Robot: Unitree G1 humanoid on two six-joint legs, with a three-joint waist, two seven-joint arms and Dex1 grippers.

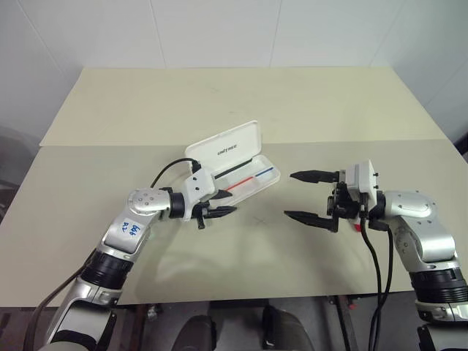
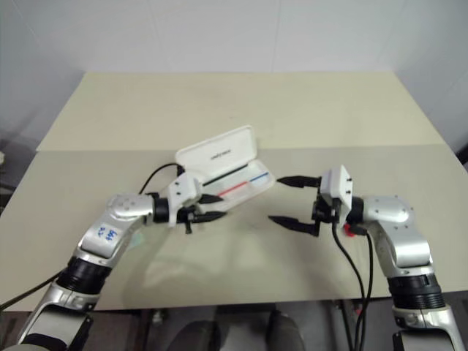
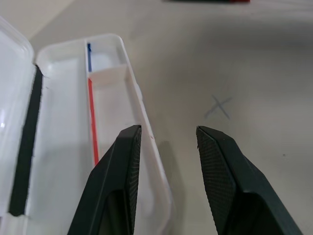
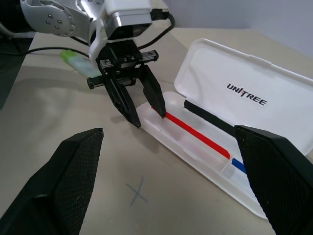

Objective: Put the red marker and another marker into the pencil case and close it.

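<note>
The pencil case (image 1: 228,148) lies open in the middle of the table. Its white lid, lettered UNITREE, stands up at the back, and the tray (image 4: 195,142) shows a thin red-and-blue stripe. My left gripper (image 1: 229,202) is open and empty at the tray's near left end. One fingertip (image 4: 159,111) is over the tray's edge, the other over the table. The light-green marker (image 4: 76,58) lies on the table under my left forearm. My right gripper (image 1: 289,195) stands wide open, pointing left at the case, with nothing in it. A bit of the red marker (image 1: 357,227) peeks out under my right wrist.
A pencilled cross (image 1: 261,219) marks the table (image 1: 219,95) between the two grippers, just in front of the case. A seam runs across the tabletop behind the case. Black cables hang from both wrists.
</note>
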